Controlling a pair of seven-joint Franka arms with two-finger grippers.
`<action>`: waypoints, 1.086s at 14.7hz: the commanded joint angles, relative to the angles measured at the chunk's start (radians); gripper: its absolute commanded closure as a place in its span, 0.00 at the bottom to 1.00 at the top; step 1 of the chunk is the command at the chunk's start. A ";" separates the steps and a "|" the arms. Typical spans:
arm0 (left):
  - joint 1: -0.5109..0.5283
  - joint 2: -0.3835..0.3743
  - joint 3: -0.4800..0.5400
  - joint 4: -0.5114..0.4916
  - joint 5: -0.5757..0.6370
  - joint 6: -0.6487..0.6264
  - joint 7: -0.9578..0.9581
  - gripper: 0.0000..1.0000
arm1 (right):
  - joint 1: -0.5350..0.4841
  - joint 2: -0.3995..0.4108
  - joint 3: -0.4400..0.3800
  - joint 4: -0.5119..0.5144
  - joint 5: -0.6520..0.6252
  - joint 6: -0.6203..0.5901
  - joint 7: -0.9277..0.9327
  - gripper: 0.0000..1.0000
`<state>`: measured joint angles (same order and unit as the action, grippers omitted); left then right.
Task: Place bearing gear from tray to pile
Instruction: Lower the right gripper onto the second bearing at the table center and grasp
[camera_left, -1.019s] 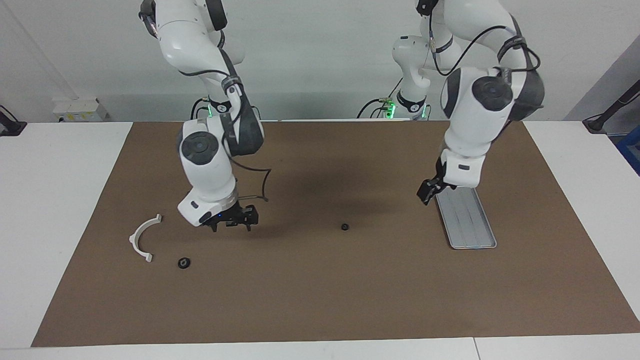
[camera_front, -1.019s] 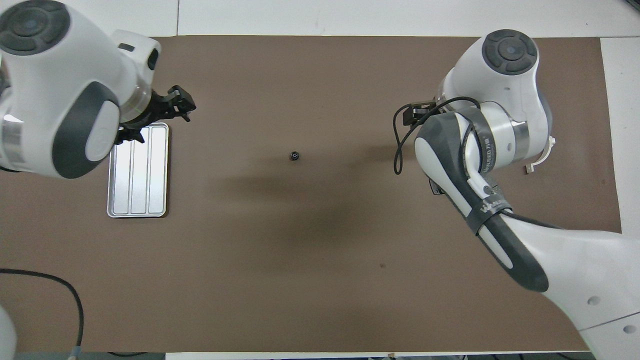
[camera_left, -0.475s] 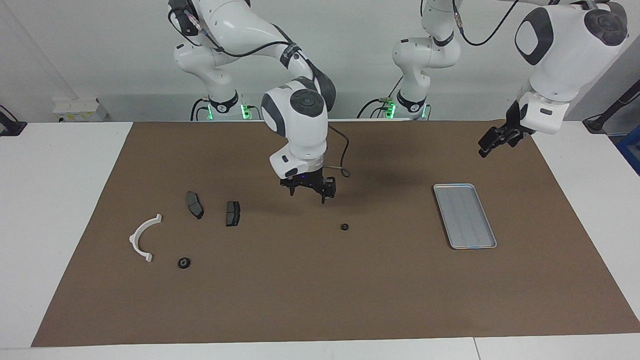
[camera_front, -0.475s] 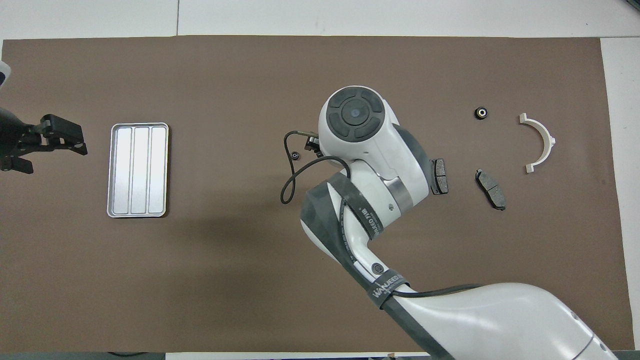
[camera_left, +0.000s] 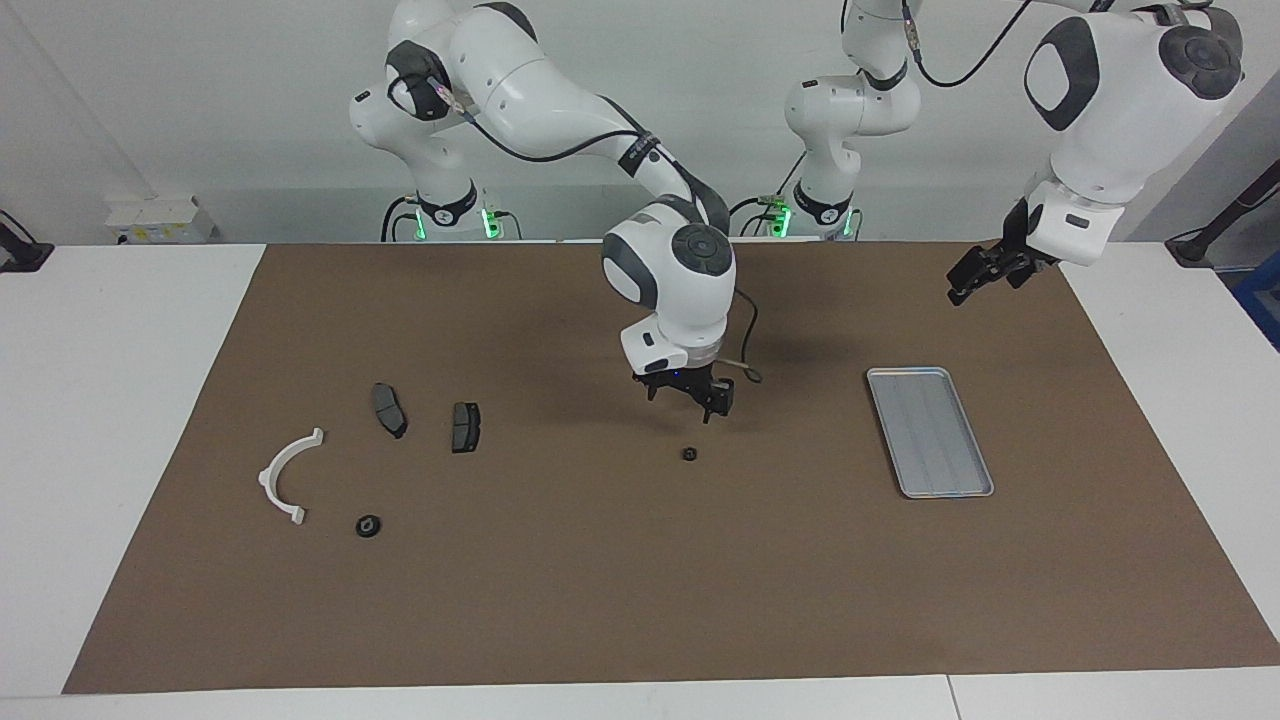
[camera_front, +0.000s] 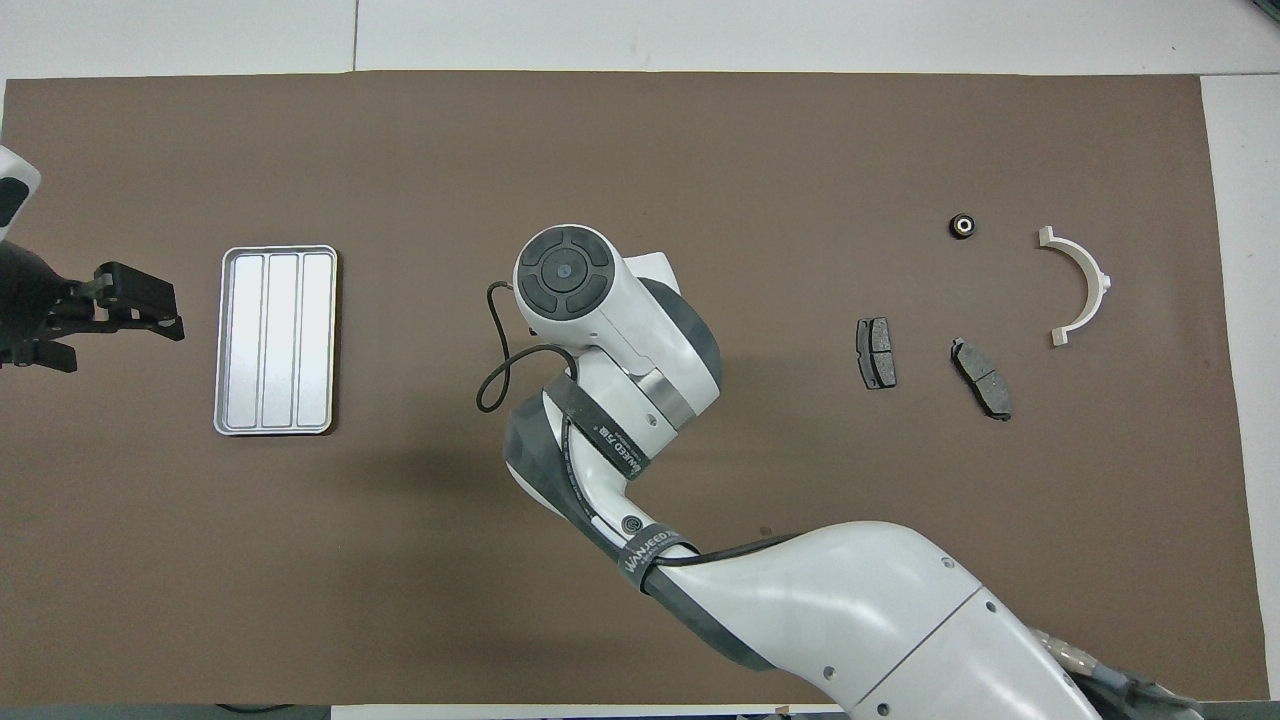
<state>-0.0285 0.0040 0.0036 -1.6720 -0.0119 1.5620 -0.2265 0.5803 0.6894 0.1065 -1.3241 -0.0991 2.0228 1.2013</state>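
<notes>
A small black bearing gear (camera_left: 689, 454) lies on the brown mat mid-table, off the tray. My right gripper (camera_left: 686, 405) hangs open just above it, slightly nearer to the robots, holding nothing; in the overhead view its wrist hides both. The silver ribbed tray (camera_left: 930, 432) (camera_front: 275, 252) is bare. My left gripper (camera_left: 975, 280) (camera_front: 140, 305) waits raised and open, off the tray toward the left arm's end. The pile is a white arc (camera_left: 285, 475) (camera_front: 1082, 280), two dark brake pads (camera_left: 389, 409) (camera_left: 465, 426) and a black ring part (camera_left: 368, 525) (camera_front: 962, 226).
The brown mat (camera_left: 640, 600) covers most of the white table. The right arm's black cable (camera_front: 495, 360) loops out beside its wrist. Bare mat lies between the middle gear and the pile.
My right gripper swung from over the pile to above the middle gear, uncovering the brake pads. My left gripper rose off the tray and pulled back toward its own end.
</notes>
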 joint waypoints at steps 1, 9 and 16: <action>0.032 -0.038 -0.022 -0.040 -0.011 0.012 0.052 0.00 | 0.004 0.088 -0.005 0.123 -0.019 -0.004 0.021 0.00; 0.033 -0.042 -0.022 -0.045 -0.013 0.015 0.113 0.00 | 0.007 0.217 -0.008 0.247 -0.048 -0.004 0.020 0.00; 0.032 -0.045 -0.020 -0.048 -0.011 0.013 0.105 0.00 | -0.002 0.216 -0.005 0.246 -0.047 -0.027 0.017 0.17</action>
<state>-0.0168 -0.0045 -0.0052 -1.6783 -0.0120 1.5624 -0.1324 0.5823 0.8874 0.0955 -1.1109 -0.1230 2.0128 1.2020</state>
